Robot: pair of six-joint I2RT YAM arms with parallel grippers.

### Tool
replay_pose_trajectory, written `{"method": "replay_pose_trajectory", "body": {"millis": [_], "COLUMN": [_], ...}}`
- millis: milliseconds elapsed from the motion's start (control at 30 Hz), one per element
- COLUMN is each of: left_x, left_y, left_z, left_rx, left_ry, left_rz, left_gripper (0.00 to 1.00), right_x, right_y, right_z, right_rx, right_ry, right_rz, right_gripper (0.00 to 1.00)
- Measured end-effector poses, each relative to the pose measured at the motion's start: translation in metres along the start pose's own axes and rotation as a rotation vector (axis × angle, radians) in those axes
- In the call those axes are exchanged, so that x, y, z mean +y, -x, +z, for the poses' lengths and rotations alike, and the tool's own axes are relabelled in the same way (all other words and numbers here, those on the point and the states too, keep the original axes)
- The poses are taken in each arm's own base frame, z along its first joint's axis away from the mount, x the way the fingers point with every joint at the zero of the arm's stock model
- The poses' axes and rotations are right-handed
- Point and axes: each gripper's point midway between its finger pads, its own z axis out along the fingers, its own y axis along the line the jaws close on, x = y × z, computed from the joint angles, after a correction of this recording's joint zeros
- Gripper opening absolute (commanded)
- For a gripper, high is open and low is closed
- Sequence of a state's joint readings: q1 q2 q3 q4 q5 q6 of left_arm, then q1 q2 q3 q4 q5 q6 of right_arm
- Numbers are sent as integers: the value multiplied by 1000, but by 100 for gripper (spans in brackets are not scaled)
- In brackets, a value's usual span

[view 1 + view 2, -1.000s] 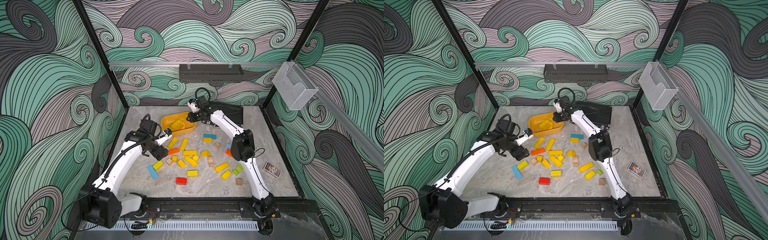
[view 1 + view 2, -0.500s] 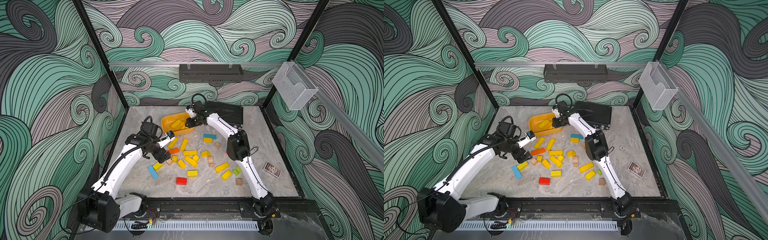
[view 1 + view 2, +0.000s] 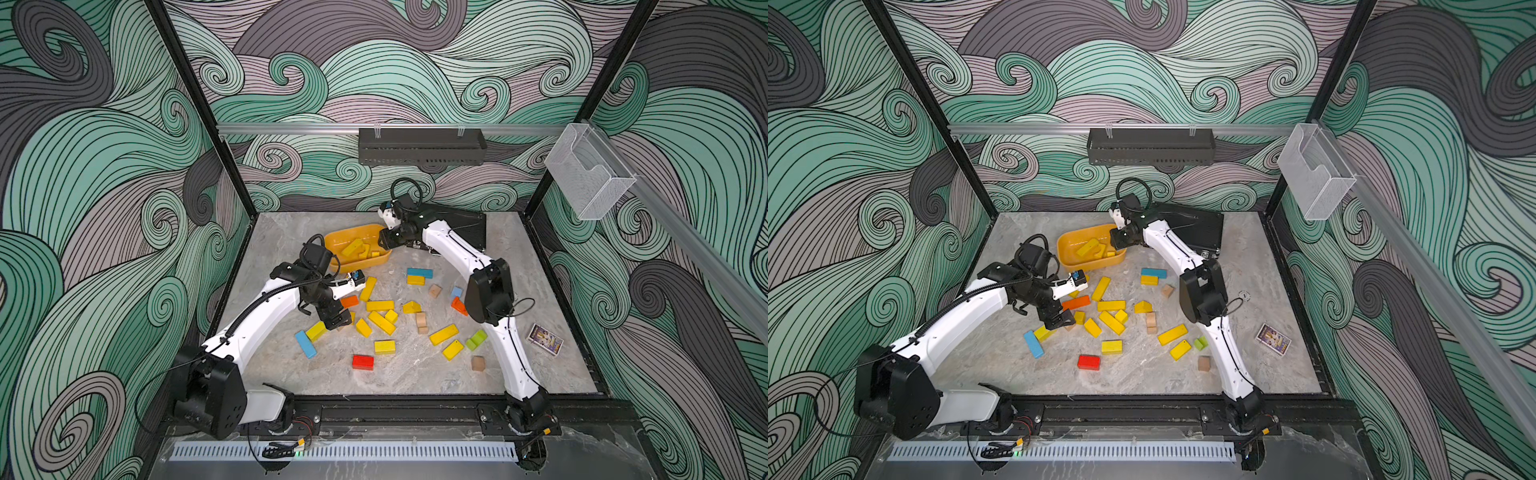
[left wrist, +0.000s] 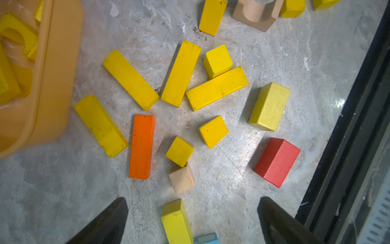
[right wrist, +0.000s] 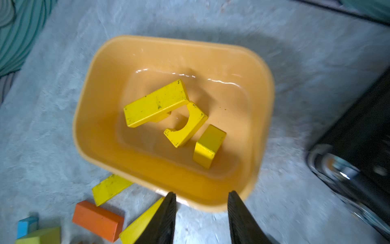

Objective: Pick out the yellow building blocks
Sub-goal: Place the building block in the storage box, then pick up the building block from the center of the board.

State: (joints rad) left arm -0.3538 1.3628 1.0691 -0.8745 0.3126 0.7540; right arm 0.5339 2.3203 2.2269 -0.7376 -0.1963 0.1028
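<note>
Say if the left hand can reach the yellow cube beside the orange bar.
Probably yes: the left hand hangs open nearby and nothing covers the yellow cube, though a tan cube touches it.

A red block (image 3: 363,361) lies near a blue bar (image 3: 306,344) (card box (image 3: 545,339) apart).

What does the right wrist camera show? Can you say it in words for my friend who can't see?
An orange-yellow tub on a grey table holds a yellow bar, arch and brick. The right end effector hangs open and empty by the tub's rim. An orange block lies outside it.
</note>
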Motion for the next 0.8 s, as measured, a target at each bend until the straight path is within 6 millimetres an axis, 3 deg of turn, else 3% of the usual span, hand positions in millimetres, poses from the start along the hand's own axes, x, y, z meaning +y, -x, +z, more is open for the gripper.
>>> {"method": "replay_pose_trajectory", "body": {"millis": [133, 200, 267, 367, 567, 667, 800], "left_x": [-1, 0, 2, -1, -14, -20, -27], "left_y": [14, 22, 31, 35, 32, 28, 15], "left_z": [18, 28, 40, 53, 69, 74, 83], "left_rx": [18, 35, 51, 73, 117, 144, 201], "left_ry": [-58, -80, -104, -135, -178, -183, -191], "left_rz": [54, 75, 102, 140, 233, 287, 350], "left_gripper": [90, 87, 85, 84, 82, 80, 75], "right_x": [-12, -17, -17, -13, -15, -14, -9], "right_y": [11, 7, -10, -46, -129, -151, -162], "right_z": [-95, -133, -162, -179, -186, -203, -225], "right_rx": [-106, -151, -167, -142, -31, -38, -88], "right_ry": [-52, -77, -97, -102, -116, -122, -115], "right_rz": [25, 35, 47, 66, 120, 141, 156], "right_gripper": [41, 41, 41, 41, 42, 42, 41]}}
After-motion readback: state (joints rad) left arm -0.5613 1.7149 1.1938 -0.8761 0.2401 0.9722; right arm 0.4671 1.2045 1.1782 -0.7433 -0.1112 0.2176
